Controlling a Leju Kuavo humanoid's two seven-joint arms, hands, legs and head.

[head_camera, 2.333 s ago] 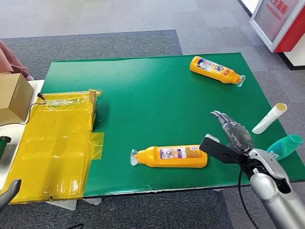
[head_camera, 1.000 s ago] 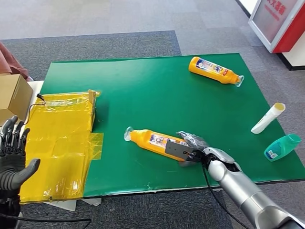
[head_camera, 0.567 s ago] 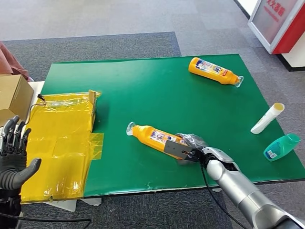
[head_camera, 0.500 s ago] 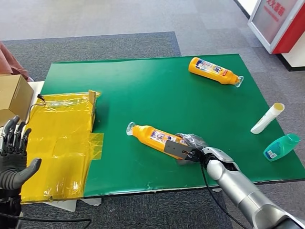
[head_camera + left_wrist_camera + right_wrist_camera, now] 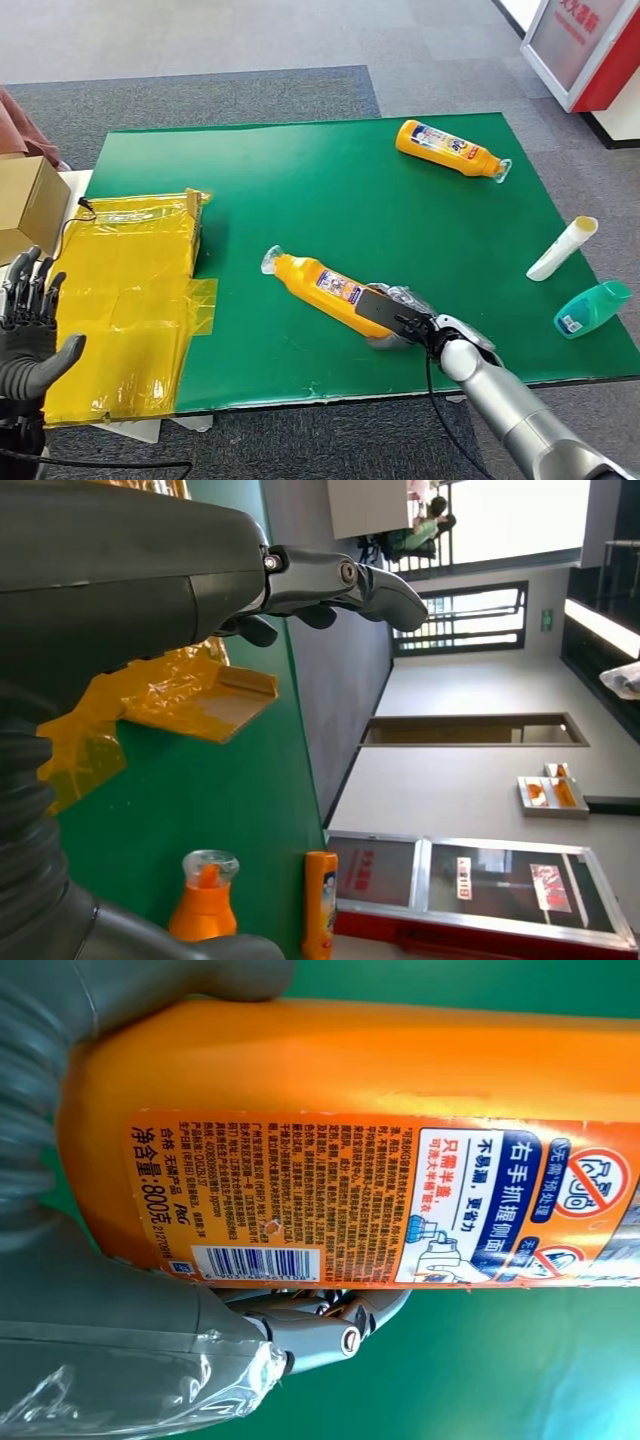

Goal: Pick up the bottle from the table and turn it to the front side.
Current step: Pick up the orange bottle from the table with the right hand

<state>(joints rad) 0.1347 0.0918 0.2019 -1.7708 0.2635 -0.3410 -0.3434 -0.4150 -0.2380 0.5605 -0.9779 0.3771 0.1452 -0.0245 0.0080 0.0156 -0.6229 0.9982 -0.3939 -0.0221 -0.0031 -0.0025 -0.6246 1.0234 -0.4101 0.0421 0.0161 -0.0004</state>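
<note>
Right hand [image 5: 396, 316] low over the table, fingers wrapped around the bottle [image 5: 324, 285], silver arm stretched forward. Left hand [image 5: 26, 330] held up at the side, fingers apart, holding nothing.

A green surface [image 5: 340, 190] carries an orange bottle [image 5: 321, 287] lying near its front edge and a second orange bottle [image 5: 450, 147] at the far right corner. A white tube [image 5: 562, 248] and teal bottle [image 5: 592, 307] lie along the right edge. Yellow plastic wrap [image 5: 124, 300] overlaps its left edge.
</note>
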